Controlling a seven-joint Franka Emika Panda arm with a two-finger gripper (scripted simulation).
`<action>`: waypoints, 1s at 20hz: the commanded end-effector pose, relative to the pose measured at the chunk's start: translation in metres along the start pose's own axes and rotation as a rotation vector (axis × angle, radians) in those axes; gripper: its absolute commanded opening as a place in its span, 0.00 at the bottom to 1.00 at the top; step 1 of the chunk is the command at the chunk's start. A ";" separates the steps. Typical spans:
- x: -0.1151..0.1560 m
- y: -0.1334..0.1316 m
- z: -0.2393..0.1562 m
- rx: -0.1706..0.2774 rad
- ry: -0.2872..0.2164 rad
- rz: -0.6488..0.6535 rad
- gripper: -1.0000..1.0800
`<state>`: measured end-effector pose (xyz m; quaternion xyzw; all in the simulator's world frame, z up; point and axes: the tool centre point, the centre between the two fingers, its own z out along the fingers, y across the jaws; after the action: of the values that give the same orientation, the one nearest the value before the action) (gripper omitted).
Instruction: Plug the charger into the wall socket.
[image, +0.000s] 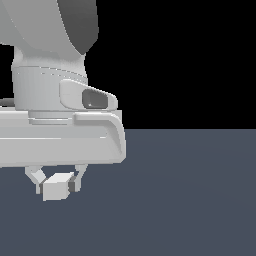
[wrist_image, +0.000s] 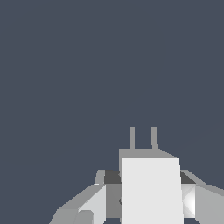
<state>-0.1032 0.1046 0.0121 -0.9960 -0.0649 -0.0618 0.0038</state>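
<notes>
The charger (image: 55, 187) is a small plain white block held between my gripper's fingers (image: 56, 186) under the big white arm at the exterior view's left. In the wrist view the charger (wrist_image: 151, 188) fills the space between both fingers, and two thin grey prongs (wrist_image: 143, 138) stick out of its far end. My gripper (wrist_image: 148, 197) is shut on it, a little above the dark grey floor. The wall socket is out of view in both frames.
The arm's large white wrist body (image: 60, 135) covers the upper left of the exterior view. A flat dark grey-blue floor (image: 190, 200) spreads to the exterior view's right, with black background above it.
</notes>
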 end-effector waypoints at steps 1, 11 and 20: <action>0.000 0.000 0.000 0.000 0.001 0.000 0.00; 0.001 0.001 -0.001 0.000 0.001 0.000 0.00; 0.024 0.016 -0.021 0.000 0.001 -0.001 0.00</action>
<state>-0.0857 0.0950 0.0297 -0.9959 -0.0657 -0.0617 0.0039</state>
